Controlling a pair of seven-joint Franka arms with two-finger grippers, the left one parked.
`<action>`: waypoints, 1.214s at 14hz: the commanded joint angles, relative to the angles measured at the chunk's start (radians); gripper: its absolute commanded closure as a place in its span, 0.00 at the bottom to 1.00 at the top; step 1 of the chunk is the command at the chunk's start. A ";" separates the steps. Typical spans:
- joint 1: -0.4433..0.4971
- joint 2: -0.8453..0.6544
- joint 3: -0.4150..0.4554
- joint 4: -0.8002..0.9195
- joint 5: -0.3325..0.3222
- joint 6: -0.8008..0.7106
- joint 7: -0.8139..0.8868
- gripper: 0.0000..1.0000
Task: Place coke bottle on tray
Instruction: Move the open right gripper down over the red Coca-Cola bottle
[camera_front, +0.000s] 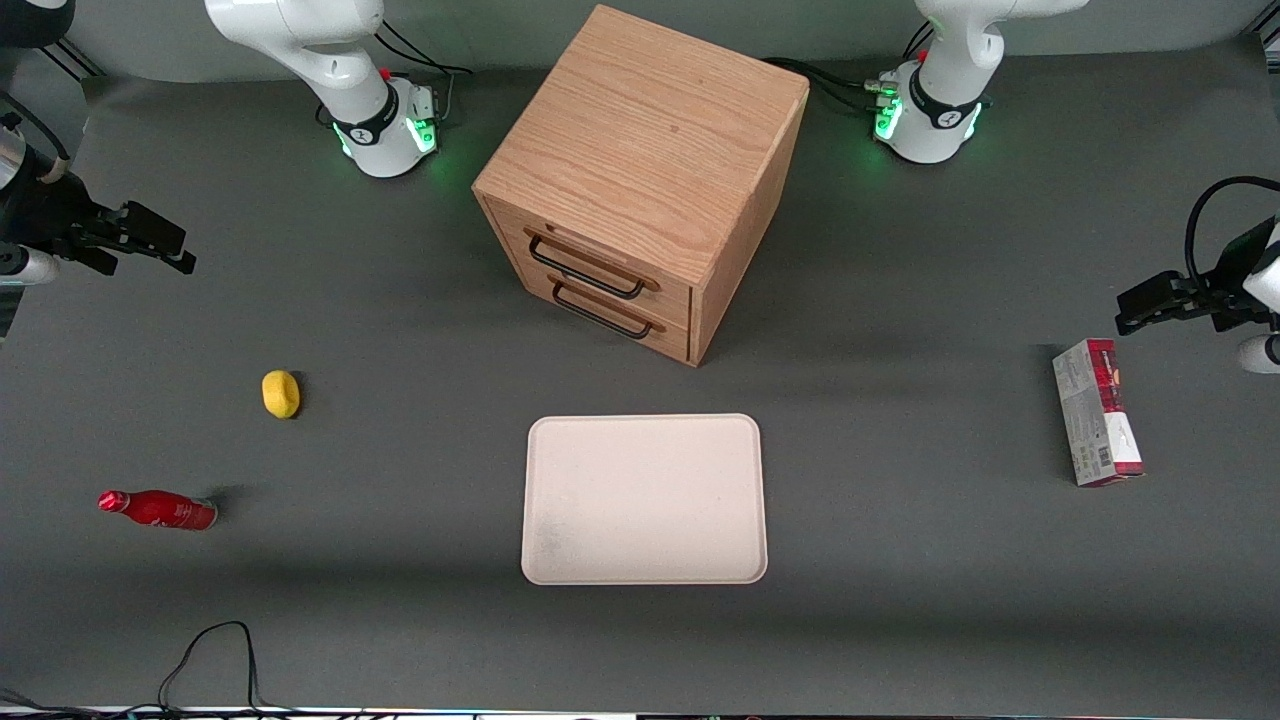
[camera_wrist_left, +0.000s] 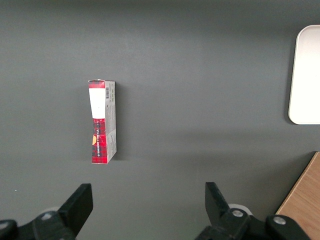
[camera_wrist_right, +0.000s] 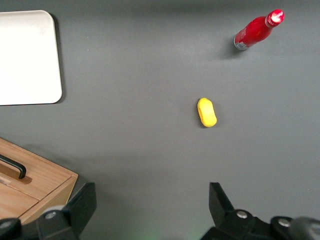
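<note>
I see my black two-finger gripper (camera_wrist_right: 150, 205) with jaws wide apart, holding nothing, at the working arm's table edge. The small glossy red coke bottle (camera_front: 158, 509) lies near that end's front edge, well apart from the cream-white rectangular tray (camera_front: 645, 499); its white lettering is unreadable.

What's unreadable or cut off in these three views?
- Small red coke bottle: lettering too small, front view.
- Cream rectangular tray: cut by frame edge, right wrist view.
- Wooden drawer cabinet: drawers shut, contents hidden.
- Right gripper, open, high above the table: arm behind it partly out of frame.
</note>
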 joint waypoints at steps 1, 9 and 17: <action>-0.002 -0.017 0.004 -0.014 -0.025 0.011 0.026 0.00; -0.085 0.255 -0.007 0.251 -0.030 -0.037 -0.058 0.00; -0.212 0.653 -0.015 0.540 -0.014 0.066 -0.335 0.00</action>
